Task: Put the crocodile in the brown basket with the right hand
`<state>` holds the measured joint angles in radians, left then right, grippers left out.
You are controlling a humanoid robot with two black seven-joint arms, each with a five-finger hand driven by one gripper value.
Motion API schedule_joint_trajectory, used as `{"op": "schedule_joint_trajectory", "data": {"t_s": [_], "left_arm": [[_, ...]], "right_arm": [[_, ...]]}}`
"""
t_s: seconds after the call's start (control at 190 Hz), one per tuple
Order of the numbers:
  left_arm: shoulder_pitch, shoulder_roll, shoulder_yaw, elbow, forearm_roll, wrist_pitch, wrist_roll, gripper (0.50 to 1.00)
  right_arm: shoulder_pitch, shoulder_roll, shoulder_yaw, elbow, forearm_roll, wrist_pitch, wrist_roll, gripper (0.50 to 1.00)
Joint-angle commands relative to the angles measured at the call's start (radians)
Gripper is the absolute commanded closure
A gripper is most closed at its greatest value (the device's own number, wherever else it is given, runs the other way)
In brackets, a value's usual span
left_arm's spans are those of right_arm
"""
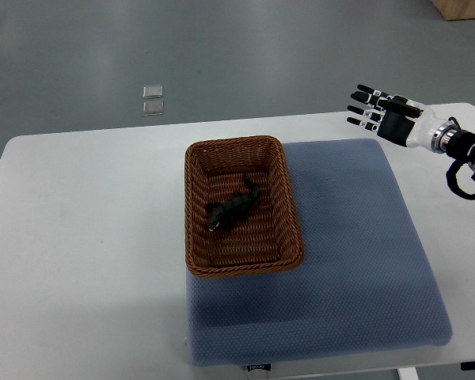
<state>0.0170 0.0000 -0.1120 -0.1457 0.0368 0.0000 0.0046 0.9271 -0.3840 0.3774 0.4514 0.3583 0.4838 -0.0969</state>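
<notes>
A grey floor lies behind a white counter. On the counter a blue-grey mat spreads under and to the right of the brown basket, which stands on the mat's left part. The right robot hand hangs in the air well to the upper right of the basket, its fingers stretched out and spread, holding nothing. The dark crocodile lies inside the basket, on its bottom near the middle. Two small clear squares lie on the floor beyond the basket.
</notes>
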Motion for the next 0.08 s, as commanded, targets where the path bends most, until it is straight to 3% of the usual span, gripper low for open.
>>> {"op": "schedule_joint_trajectory", "data": {"t_s": [0.0, 0.079], "left_arm": [[0.000, 0.000, 0.000, 0.000, 0.000, 0.000, 0.000, 0.500], [0.000, 0.000, 0.000, 0.000, 0.000, 0.000, 0.000, 0.500]], "right_arm": [[-0.001, 0.002, 0.000, 0.000, -0.001, 0.004, 0.000, 0.568], [-0.002, 0.004, -0.002, 0.000, -0.001, 0.010, 0.000, 0.568]]}}
